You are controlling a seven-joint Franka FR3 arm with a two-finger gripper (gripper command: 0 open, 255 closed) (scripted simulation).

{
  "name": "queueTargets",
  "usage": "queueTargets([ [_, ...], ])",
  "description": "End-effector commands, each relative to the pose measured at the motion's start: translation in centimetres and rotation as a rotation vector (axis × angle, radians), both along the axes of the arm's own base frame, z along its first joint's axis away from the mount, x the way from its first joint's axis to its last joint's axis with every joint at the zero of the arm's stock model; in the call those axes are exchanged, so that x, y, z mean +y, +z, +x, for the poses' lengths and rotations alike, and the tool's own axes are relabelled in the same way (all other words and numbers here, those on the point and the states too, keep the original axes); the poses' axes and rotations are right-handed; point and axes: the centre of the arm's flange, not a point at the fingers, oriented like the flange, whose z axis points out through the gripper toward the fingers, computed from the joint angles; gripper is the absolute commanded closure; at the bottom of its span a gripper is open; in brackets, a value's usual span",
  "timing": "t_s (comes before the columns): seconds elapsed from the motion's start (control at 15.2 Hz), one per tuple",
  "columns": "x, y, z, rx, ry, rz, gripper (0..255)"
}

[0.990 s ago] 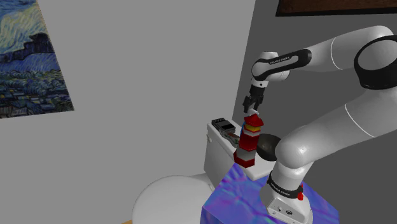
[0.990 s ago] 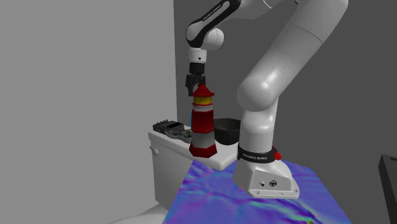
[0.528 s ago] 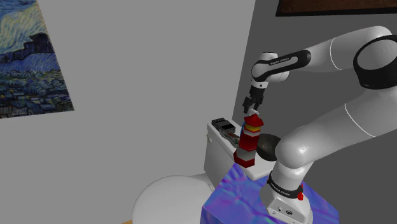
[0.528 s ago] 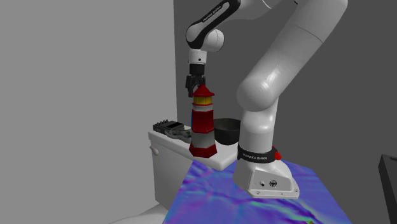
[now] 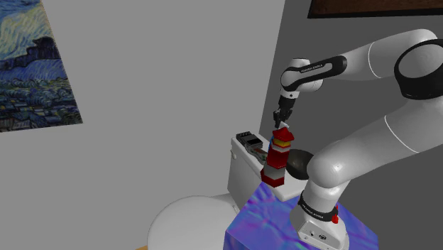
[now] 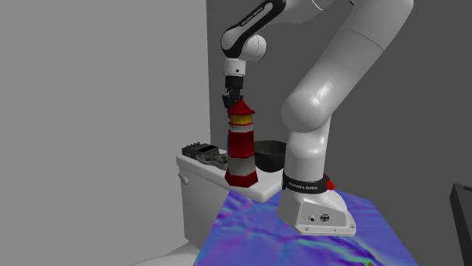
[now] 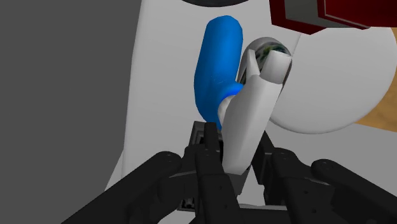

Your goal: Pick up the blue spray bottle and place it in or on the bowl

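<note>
In the shoulder view my gripper (image 5: 282, 117) hangs just over the cone roof of a red-and-white banded lighthouse figure (image 5: 277, 158), which stands on a smooth white toilet tank (image 5: 239, 160). A dark round bowl (image 5: 296, 163) sits beside the figure. The second exterior view shows the fingers drawn narrow by the lighthouse's tip. In the wrist view they clamp the white trigger head (image 7: 251, 114) of the blue spray bottle (image 7: 216, 60), whose glossy rounded body points down toward the tank.

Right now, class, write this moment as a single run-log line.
stage: grasp | end effector: shut on blue spray bottle at white head | bowl: dark, beside lighthouse figure, bottle not yet in it
</note>
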Motion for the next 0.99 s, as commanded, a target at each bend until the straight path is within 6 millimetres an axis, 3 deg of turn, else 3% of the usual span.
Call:
queueTargets([
  [0.0, 0.0, 0.0, 0.0, 0.001, 0.000, 0.000, 255],
  [0.13, 0.0, 0.0, 0.0, 0.000, 0.000, 0.000, 255],
  [0.92, 0.0, 6.3, 0.0, 0.000, 0.000, 0.000, 255],
])
